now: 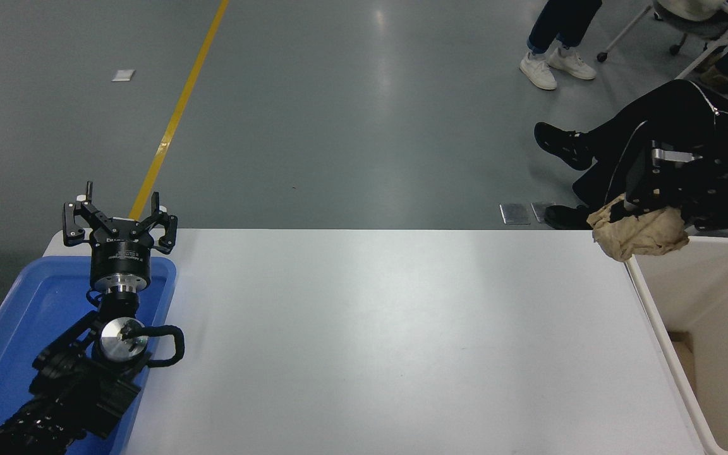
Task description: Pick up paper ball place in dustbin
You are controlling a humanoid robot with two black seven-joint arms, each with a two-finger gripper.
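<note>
Left gripper (119,218) parked over blue tray (19,316), fingers spread wide, nothing between them. White table (370,328) bare between arms. Dustbin (648,297) at table's right edge. Right gripper (645,201) raised above bin's far-left corner, fingers clamped on paper ball (639,232), ball hanging just below fingertips, clear of table.

no words or numbers can be read anywhere. the left gripper (120,222) has some tiny white print on its round black body, but it is too small to make out.
</note>
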